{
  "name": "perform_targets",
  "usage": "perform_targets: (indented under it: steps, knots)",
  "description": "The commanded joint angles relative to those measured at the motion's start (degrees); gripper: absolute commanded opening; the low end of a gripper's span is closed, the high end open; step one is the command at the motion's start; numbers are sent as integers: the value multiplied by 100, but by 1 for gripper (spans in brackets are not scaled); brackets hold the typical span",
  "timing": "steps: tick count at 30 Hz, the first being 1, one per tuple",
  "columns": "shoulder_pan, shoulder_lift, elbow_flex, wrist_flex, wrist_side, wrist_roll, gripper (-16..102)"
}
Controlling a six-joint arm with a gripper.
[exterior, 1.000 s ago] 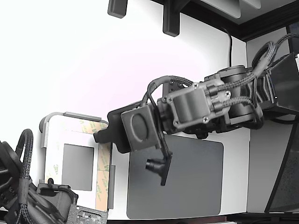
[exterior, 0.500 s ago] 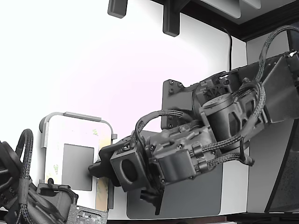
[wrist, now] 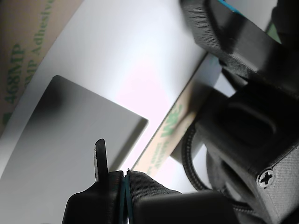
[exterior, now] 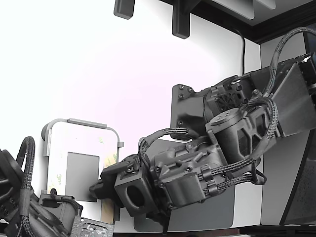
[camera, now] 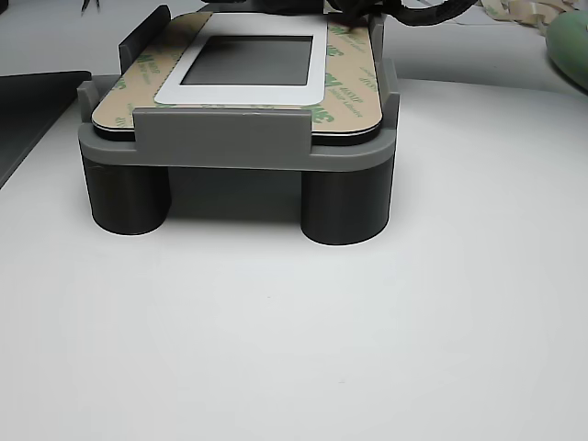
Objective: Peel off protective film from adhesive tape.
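The white rounded panel lies in its grey holder, with the small grey square at its middle. The protective film, a tan strip with green print, runs along the panel's edge on the exterior view's right; a short length shows below the gripper. My gripper sits low over that strip near the panel's lower right corner. In the wrist view its jaws are pressed together where the strip ends; I cannot tell whether film is pinched. The adhesive tape is hidden under its liner. From the other view the film lies flat.
A large dark grey mat lies under the arm. A second arm with cables fills the exterior view's lower left. The grey holder stands on round legs. More tan strips border the panel. Black brackets hang at the back.
The arm has swung down in the exterior view. The gripper slid from mid-height on the panel's right edge toward its lower right corner, and the wrist has turned over.
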Motion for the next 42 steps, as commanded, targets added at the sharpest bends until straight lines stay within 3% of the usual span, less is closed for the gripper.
perform_targets:
  steps: [1,17,23,42]
  knots:
    - [0,88,-53,-176,9,-18,-11]
    - [176,-369,-167,-448,-88,-237,-11]
    - [439,-563,-325,-448,132,-141,-11]
    - [571,-782,-694,-53,185,35,-11]
